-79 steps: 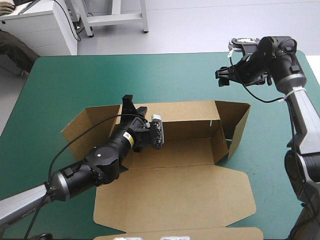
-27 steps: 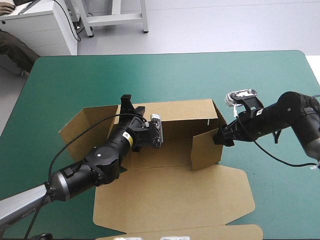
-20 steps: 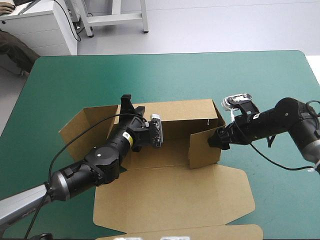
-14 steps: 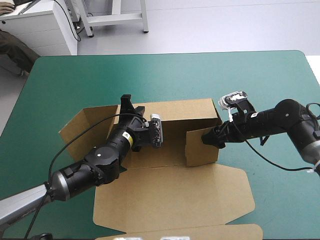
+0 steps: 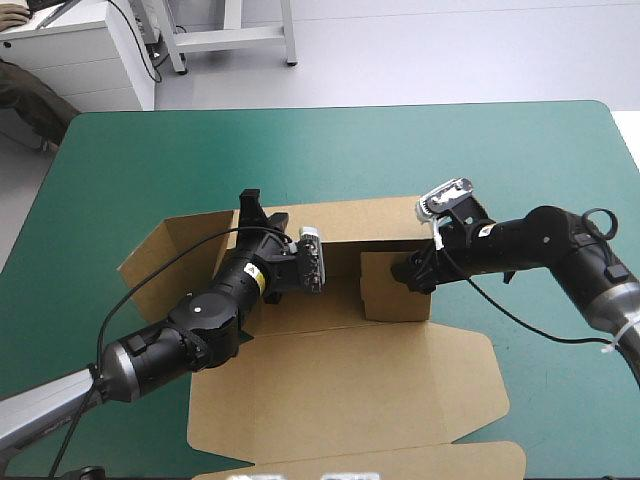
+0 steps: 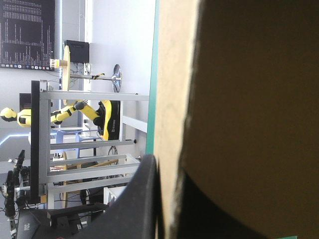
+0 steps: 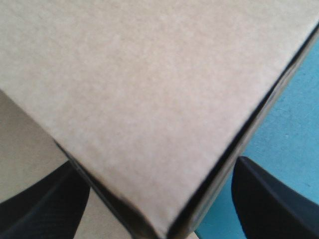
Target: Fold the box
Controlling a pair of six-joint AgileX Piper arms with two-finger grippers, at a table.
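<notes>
box [image 5: 340, 385] lies central on the tabletop [image 5: 300, 150], lid flat toward the near edge. the left wrist view shows the left gripper [image 5: 265, 214] fingers [image 6: 142, 199] pinching the raised far wall. right gripper [image 5: 405, 272] fingers [image 7: 261, 196] spread astride the end flap, which blocks everything ahead.

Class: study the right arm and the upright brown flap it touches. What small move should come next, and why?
Probably the right gripper should push the flap inward toward the back wall. Its black fingers are open with the flap's corner between them, the flap stands loose and untucked, and the left gripper clamps the back wall upright.
</notes>
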